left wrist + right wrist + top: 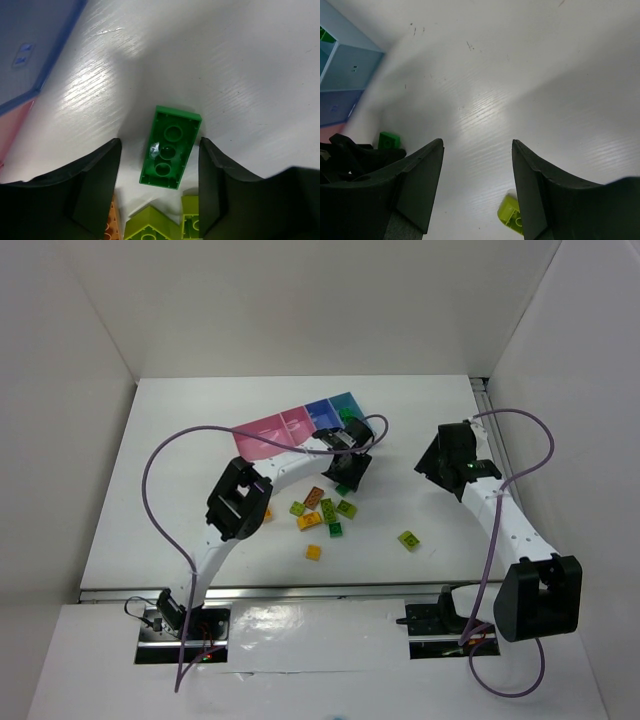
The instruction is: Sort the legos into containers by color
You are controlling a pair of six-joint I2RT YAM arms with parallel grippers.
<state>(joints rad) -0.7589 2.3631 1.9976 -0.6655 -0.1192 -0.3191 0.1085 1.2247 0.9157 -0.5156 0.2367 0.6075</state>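
Here, the left gripper (160,150), jaws spread, straddles a dark green brick (171,148). Lying skewed, it could twist free on closing.

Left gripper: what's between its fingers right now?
A dark green brick, lying flat on the table, sits between the open jaws of the left gripper. The left wrist view shows it.

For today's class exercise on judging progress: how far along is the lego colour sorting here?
Barely started. Done: one dark green brick seems to lie in the light blue bin. In hand: the open left pincer straddles a second dark green brick on the table, not yet gripped. Left: about nine lime and orange-yellow bricks lie loose; the right pincer hangs open, empty.
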